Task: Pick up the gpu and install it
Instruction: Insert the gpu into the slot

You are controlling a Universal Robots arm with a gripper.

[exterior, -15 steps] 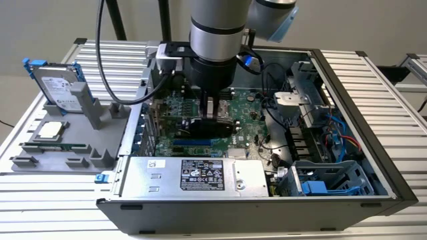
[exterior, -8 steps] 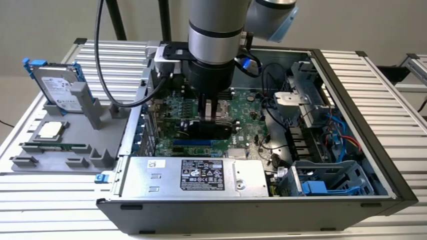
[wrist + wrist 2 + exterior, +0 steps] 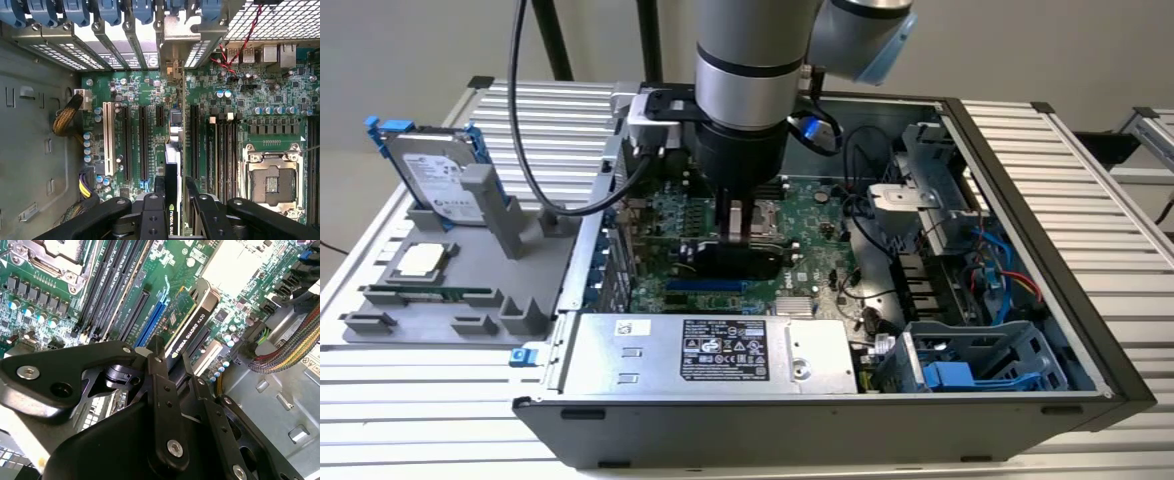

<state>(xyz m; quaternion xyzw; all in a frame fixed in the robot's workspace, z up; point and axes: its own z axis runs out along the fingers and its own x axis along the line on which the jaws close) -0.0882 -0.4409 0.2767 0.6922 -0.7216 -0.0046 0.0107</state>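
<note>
The gpu (image 3: 742,262) stands on edge over the green motherboard (image 3: 825,248) inside the open computer case (image 3: 1067,250), its black shroud facing the front. My gripper (image 3: 747,232) reaches down from above and is shut on the card's upper edge. In both wrist views the gpu (image 3: 173,165) (image 3: 192,320) runs edge-on between the black fingers (image 3: 159,189), lined up with the long blue expansion slot. Its silver end bracket (image 3: 172,55) reaches the rear slot openings. Whether the card sits fully in the slot I cannot tell.
A grey holder at the exterior view's left carries a hard drive with blue rails (image 3: 438,175), a processor (image 3: 420,260) and a memory stick (image 3: 427,293). The power supply (image 3: 707,350), a drive cage (image 3: 974,365) and cables (image 3: 994,275) crowd the case. A processor socket (image 3: 272,182) lies nearby.
</note>
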